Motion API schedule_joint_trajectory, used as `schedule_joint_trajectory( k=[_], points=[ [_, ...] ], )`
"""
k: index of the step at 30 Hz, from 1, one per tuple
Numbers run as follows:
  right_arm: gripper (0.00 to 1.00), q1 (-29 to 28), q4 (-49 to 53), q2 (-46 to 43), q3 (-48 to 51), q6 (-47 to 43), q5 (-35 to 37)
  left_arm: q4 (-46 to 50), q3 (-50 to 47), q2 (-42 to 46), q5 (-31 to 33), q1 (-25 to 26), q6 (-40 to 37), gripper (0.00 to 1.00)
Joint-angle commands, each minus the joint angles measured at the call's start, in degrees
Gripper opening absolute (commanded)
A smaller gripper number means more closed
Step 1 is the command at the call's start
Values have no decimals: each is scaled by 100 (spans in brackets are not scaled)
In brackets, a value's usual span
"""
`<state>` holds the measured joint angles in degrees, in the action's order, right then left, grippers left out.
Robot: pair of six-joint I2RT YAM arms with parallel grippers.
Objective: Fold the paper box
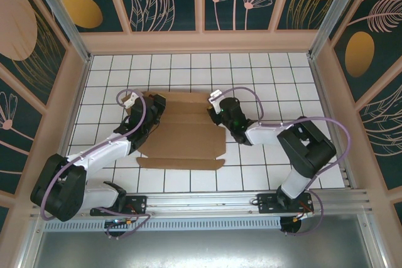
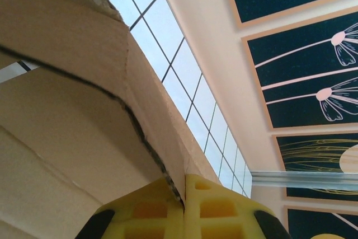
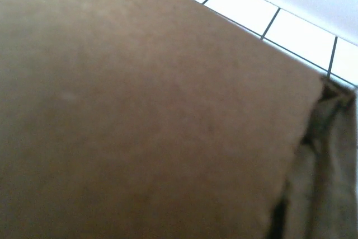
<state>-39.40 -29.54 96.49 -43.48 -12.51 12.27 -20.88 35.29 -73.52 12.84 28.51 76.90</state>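
The paper box [image 1: 185, 136] lies as a mostly flat brown cardboard sheet with creases and flaps on the white tiled table. My left gripper [image 1: 149, 108] is at its left edge. In the left wrist view the yellow fingertips [image 2: 210, 205] of that gripper [image 2: 183, 187] are pinched together on the rim of a raised cardboard flap [image 2: 140, 82]. My right gripper [image 1: 221, 113] reaches over the sheet's right edge. In the right wrist view blurred cardboard [image 3: 140, 110] sits close against the camera and hides the fingers, so I cannot see how they stand.
The tiled table [image 1: 251, 73] is boxed in by pale-framed walls [image 1: 201, 42] of dark floral panels at the back and both sides. An aluminium rail [image 1: 207, 202] carrying both arm bases runs along the near edge. Bare tiles lie behind and in front of the sheet.
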Motion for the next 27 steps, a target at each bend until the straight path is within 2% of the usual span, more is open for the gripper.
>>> schedule_joint_trajectory(
  k=[1, 3, 6, 15, 20, 24, 25, 27],
  points=[
    [26, 197, 471, 302, -476, 55, 464, 446, 182, -121, 137, 47, 226, 0],
    [13, 211, 694, 511, -725, 82, 620, 535, 253, -165, 172, 92, 297, 0],
    [2, 188, 982, 749, -1034, 151, 928, 640, 325, -233, 196, 145, 380, 0],
    [0, 61, 1867, 1426, -1914, 736, 2306, 814, 494, -424, 203, 190, 518, 0],
    [0, 53, 2321, 1631, -2195, 886, 2377, 831, 523, -460, 216, 197, 543, 0],
    [4, 55, 2274, 1665, -2219, 892, 2393, 832, 484, -492, 210, 204, 611, 0],
    [11, 59, 2245, 1672, -2217, 882, 2389, 832, 470, -502, 210, 207, 622, 0],
    [31, 60, 2075, 1605, -2110, 786, 2179, 864, 470, -513, 234, 201, 646, 0]
  ],
)
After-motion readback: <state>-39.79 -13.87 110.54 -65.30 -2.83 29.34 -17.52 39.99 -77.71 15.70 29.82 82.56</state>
